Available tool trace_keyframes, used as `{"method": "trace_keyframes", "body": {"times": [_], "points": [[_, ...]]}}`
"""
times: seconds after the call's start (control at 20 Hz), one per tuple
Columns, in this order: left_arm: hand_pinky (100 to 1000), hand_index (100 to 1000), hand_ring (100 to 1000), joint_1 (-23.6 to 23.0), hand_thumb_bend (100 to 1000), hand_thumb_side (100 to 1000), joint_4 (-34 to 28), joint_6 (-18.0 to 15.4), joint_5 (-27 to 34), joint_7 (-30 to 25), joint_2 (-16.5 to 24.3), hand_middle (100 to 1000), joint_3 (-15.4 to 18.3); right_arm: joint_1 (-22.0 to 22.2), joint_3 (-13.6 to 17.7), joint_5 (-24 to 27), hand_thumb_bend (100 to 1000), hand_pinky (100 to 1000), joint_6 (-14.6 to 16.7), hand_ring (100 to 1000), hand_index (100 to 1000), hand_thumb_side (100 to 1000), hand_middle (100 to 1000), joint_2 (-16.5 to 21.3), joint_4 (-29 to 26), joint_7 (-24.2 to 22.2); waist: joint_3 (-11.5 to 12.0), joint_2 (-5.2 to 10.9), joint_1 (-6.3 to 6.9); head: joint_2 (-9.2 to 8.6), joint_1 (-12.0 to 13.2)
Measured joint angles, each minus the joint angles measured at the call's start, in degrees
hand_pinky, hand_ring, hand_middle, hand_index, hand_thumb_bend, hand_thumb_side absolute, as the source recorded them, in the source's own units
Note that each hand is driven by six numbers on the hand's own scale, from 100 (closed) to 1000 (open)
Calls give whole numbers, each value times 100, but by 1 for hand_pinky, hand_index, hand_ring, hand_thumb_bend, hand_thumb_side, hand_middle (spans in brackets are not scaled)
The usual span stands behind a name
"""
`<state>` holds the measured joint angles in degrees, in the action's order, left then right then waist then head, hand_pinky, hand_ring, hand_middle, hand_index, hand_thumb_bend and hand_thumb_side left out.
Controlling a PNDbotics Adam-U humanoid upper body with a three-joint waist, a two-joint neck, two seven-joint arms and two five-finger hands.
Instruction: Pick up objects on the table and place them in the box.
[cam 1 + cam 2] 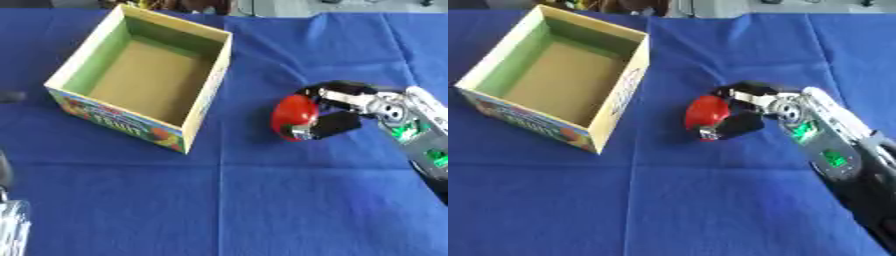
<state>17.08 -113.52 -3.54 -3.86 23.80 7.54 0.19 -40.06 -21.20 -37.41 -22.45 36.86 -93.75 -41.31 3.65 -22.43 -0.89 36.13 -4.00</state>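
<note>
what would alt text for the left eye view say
The robot's right hand reaches in from the right, fingers open round a red object on a blue cloth-covered table. An open, empty cardboard box stands to its left.

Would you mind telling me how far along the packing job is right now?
Nothing is packed yet: the box shows only its bare bottom. Under way: the right hand has its fingers open round the red object on the blue cloth. Left: gripping it and carrying it into the box.

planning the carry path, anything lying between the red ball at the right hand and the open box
Nothing: only bare blue tablecloth lies between the red ball, not yet gripped by the right hand, and the box, clearest in the left eye view.
</note>
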Motion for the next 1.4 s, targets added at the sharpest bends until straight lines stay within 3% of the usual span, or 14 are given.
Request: {"method": "trace_keyframes", "body": {"times": [0.1, 0.5, 0.65, 0.9, 0.95, 1.0, 1.05, 1.15, 1.4], "points": [[542, 600, 903, 0, 100, 889, 0, 2, 3, -2, 0, 819, 0, -6, -9, -62, 353, 755, 7, 716, 978, 683, 776, -21, 16, 72, 1, -1, 9, 0, 0], [542, 599, 904, 0, 100, 890, 0, 5, 10, -7, 0, 820, -2, -35, -143, -337, 249, 710, 76, 671, 926, 657, 735, -48, 85, 261, 5, -2, 16, 0, -18], [543, 599, 905, 0, 100, 890, 0, 13, 31, -15, 0, 820, -13, -34, -147, -341, 236, 636, 72, 589, 856, 594, 624, -89, 87, 363, 8, -2, 29, 0, -18], [544, 599, 906, 0, 100, 890, 0, 17, 61, -19, 0, 821, -31, -32, -174, -278, 178, 547, 20, 505, 768, 524, 527, -90, 83, 607, 5, -5, 31, 0, -18], [544, 599, 907, 0, 100, 891, 0, 18, 62, -20, 0, 821, -31, -29, -174, -241, 109, 523, 0, 492, 748, 558, 512, -90, 80, 676, 0, -7, 32, 0, -18], [544, 599, 907, 0, 100, 891, 0, 20, 63, -23, 0, 822, -31, -28, -174, -203, 142, 512, -22, 486, 740, 481, 502, -90, 74, 746, -5, -11, 32, 0, -18], [544, 598, 907, 0, 100, 891, 0, 23, 64, -25, 0, 822, -31, -26, -174, -163, 120, 496, -46, 476, 725, 459, 490, -90, 54, 818, -8, -17, 32, 0, -18], [545, 598, 908, 0, 100, 890, 0, 25, 64, -28, 0, 822, -31, -23, -174, -73, 100, 469, -96, 465, 707, 459, 475, -88, 32, 951, -10, -20, 33, 0, -18], [545, 598, 909, 0, 100, 892, 0, 30, 65, -33, 0, 822, -31, -23, -157, 151, 100, 412, -211, 448, 661, 362, 455, -63, -110, 1238, -21, -21, 33, 0, -16]]}}
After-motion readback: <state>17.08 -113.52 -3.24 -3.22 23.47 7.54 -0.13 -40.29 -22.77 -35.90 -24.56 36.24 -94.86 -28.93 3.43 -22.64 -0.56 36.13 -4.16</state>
